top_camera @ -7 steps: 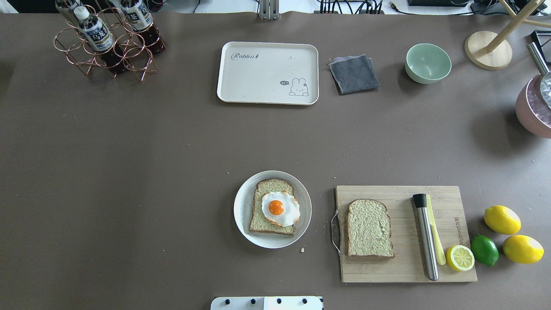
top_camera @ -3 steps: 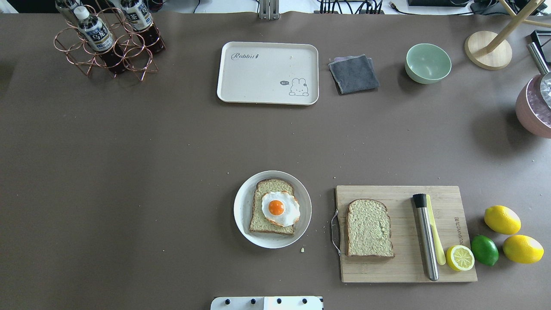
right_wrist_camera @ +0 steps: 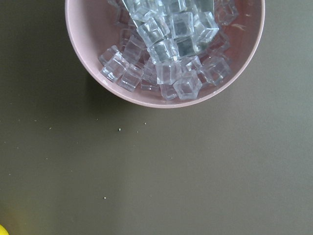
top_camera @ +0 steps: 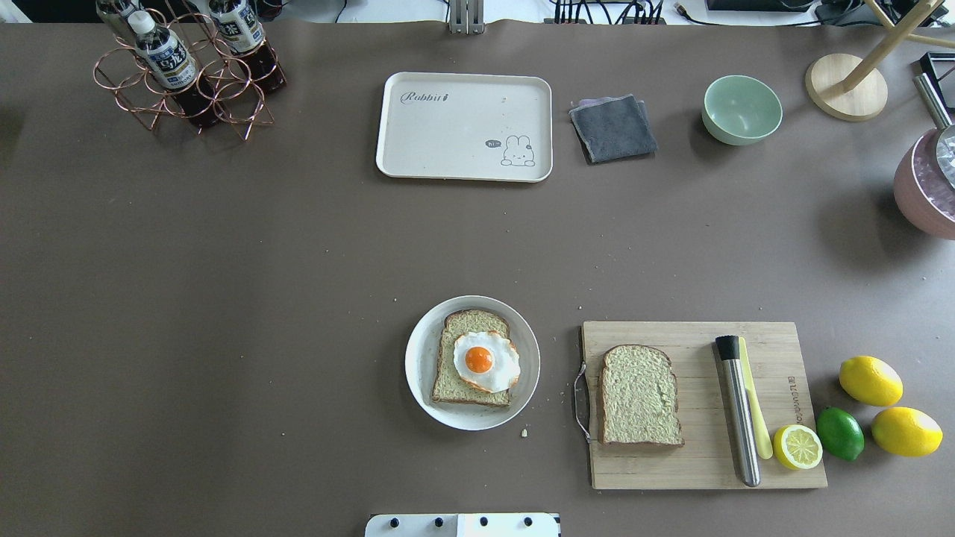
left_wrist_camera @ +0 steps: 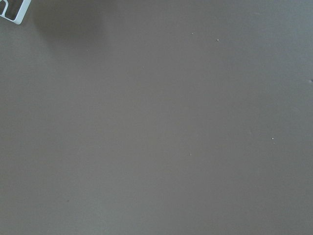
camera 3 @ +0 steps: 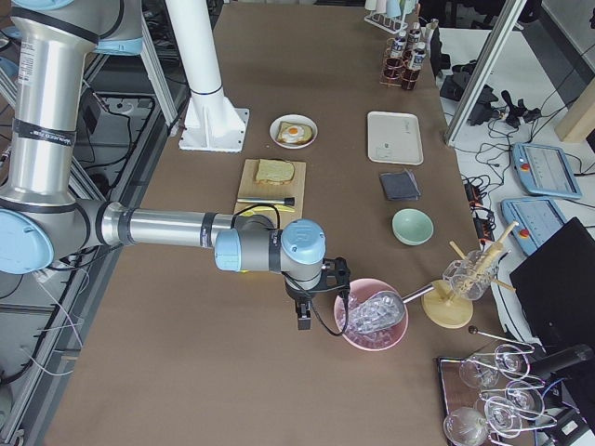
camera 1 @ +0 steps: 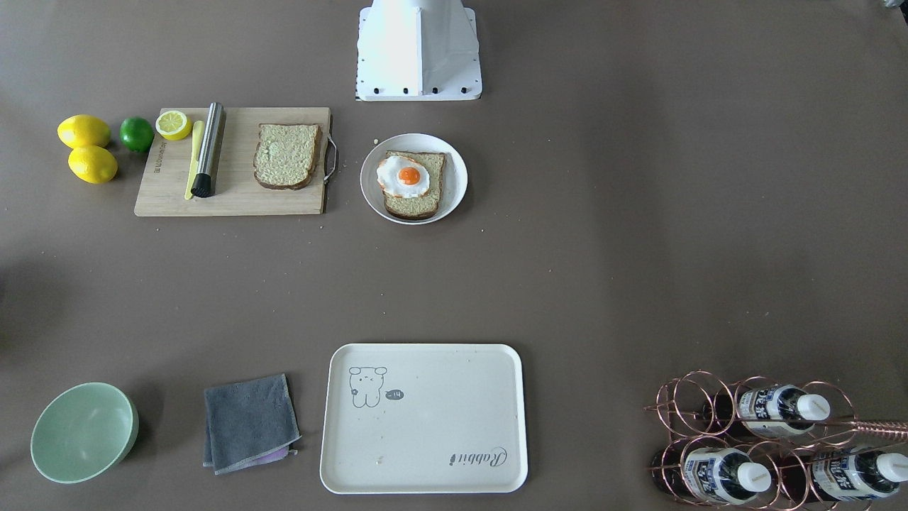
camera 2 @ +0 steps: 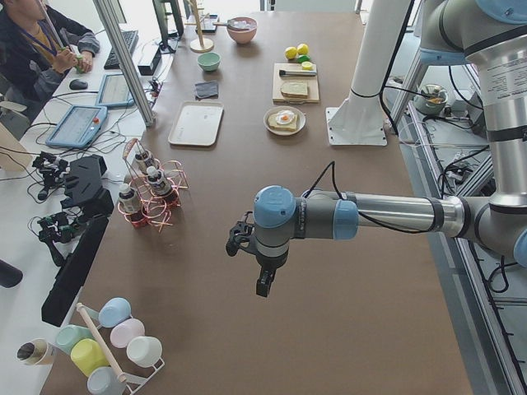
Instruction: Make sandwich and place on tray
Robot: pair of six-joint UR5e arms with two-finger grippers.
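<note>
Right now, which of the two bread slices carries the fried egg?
The slice on the white plate holds the egg; the other slice lies bare on the cutting board.

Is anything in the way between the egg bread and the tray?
Nothing visible. Only bare table lies between the plate with the egg bread and the tray. The grey cloth sits beside the tray, off that path.

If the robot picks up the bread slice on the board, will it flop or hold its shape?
The slice looks thin, so probably light. It lies flat on the board, so it should not roll. Crumbs nearby hint it may shed bits; how floppy it is cannot be told.
</note>
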